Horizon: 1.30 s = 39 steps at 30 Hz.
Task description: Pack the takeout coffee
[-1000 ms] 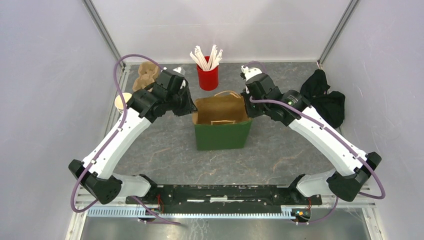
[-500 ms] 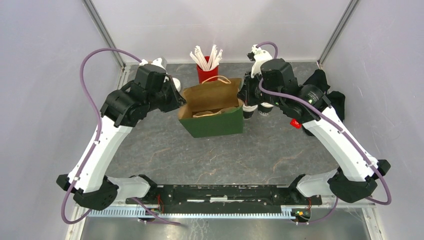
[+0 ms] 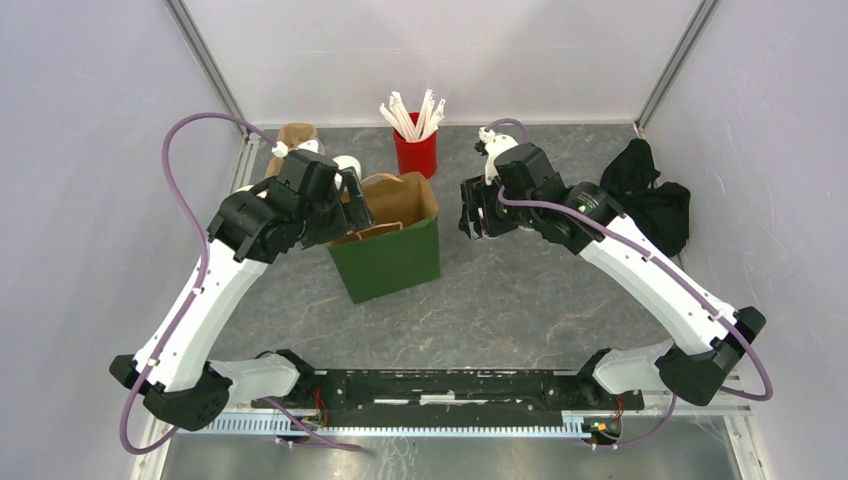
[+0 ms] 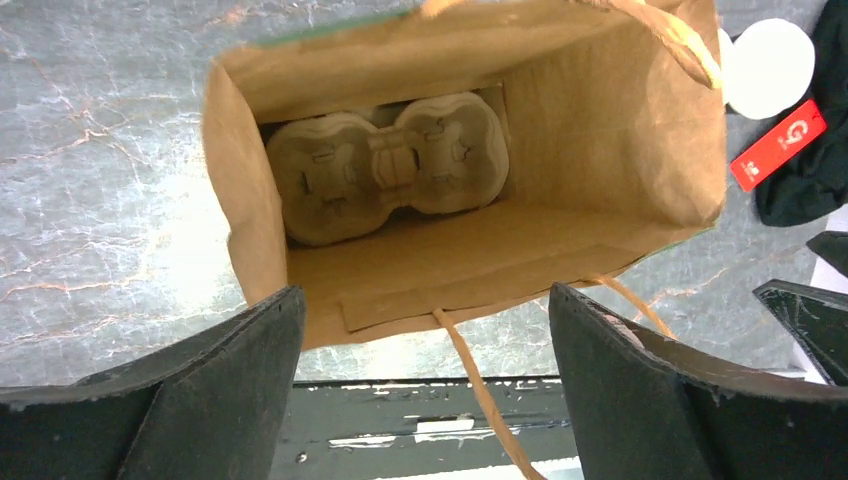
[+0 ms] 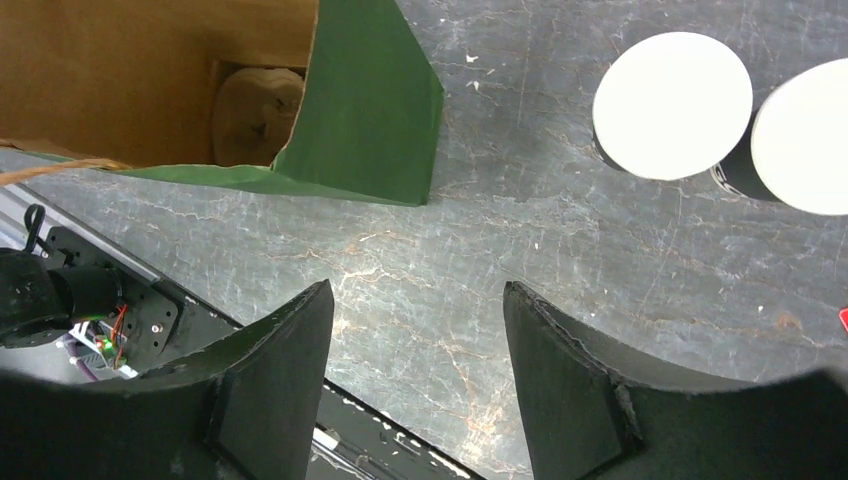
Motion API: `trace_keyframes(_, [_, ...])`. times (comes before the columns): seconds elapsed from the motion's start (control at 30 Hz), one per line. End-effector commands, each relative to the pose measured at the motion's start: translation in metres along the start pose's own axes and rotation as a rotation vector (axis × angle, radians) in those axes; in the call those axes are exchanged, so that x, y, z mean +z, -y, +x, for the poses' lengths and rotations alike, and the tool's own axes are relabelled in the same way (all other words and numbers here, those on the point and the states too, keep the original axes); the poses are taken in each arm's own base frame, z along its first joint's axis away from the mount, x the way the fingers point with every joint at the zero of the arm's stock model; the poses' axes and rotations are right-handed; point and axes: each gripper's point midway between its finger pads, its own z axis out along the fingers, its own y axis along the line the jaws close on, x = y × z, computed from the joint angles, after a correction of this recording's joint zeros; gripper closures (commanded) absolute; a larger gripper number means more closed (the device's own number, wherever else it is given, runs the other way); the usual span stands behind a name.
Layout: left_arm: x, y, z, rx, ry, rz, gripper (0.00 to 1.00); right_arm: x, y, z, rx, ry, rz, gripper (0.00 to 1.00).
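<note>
The right gripper (image 5: 415, 295) is being held open and empty, as is the left gripper (image 4: 425, 300) over the bag (image 4: 620, 130). The cups (image 5: 672, 105) are standing side by side beyond the right fingertips, away from the bag. They are being judged light and crushable, so a gentle grip round the wall, below the slippery lid, is being advised.

I look straight down into an open brown paper bag with a green outside (image 4: 620, 170), standing on the grey marbled tabletop (image 4: 100, 180). At its bottom lies a pale moulded-pulp two-cup carrier (image 4: 390, 165), both wells empty. My end effector (image 4: 425, 300) is spread wide, its black fingers (image 4: 220, 400) on either side of the bag's near rim, gripping nothing. A twisted brown paper handle (image 4: 480, 380) hangs over that near rim. Far right, past the bag, I see a round white lid (image 4: 768, 68), a red tag (image 4: 778, 145) and black cloth (image 4: 810, 190).
</note>
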Motion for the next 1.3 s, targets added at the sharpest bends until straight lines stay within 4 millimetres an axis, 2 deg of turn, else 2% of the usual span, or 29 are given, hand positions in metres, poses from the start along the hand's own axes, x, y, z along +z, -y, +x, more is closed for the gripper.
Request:
trace_keyframes(0.0, [-0.024,-0.007,-0.031,0.008,0.134,-0.018,0.03,-0.005,-0.019,-0.033,-0.028,0.094,-0.085,0.3])
trace_keyframes(0.1, [-0.031,0.003,-0.043,0.025,0.164,0.025,0.04,-0.003,-0.027,-0.043,-0.03,0.121,-0.117,0.29])
trace_keyframes(0.17, [-0.034,0.014,-0.048,0.054,0.171,0.069,0.05,-0.001,-0.041,-0.047,-0.033,0.131,-0.186,0.29])
trace_keyframes(0.37, [-0.026,0.034,-0.051,0.118,0.154,0.143,0.06,0.016,-0.068,-0.057,0.015,0.178,-0.324,0.28])
trace_keyframes(0.53, [-0.018,0.05,-0.045,0.152,0.119,0.211,0.05,0.024,-0.05,-0.07,-0.056,0.212,-0.215,0.27])
trace_keyframes(0.6, [-0.017,0.058,-0.04,0.164,0.101,0.26,0.04,0.023,-0.041,-0.073,-0.098,0.198,-0.161,0.25])
trace_keyframes(0.7, [-0.018,0.058,-0.038,0.177,0.108,0.278,0.04,0.018,-0.029,-0.078,-0.14,0.206,-0.105,0.22])
trace_keyframes(0.8, [-0.016,0.056,-0.041,0.218,0.122,0.267,0.04,0.016,-0.025,-0.08,-0.152,0.219,-0.106,0.18])
trace_keyframes(0.87, [-0.013,0.058,-0.038,0.249,0.109,0.278,0.05,0.02,-0.031,-0.078,-0.149,0.222,-0.14,0.17])
trace_keyframes(0.93, [-0.008,0.061,-0.031,0.271,0.083,0.299,0.08,0.028,-0.041,-0.076,-0.122,0.218,-0.192,0.17])
trace_keyframes(1.07, [-0.003,0.078,-0.01,0.292,-0.003,0.414,0.23,0.044,-0.063,-0.077,-0.073,0.207,-0.299,0.16])
trace_keyframes(1.17, [0.001,0.087,0.01,0.305,-0.067,0.502,0.33,0.06,-0.063,-0.077,-0.106,0.191,-0.288,0.19])
trace_keyframes(1.27, [0.002,0.087,0.016,0.291,-0.09,0.516,0.4,0.071,-0.052,-0.079,-0.156,0.152,-0.213,0.27])
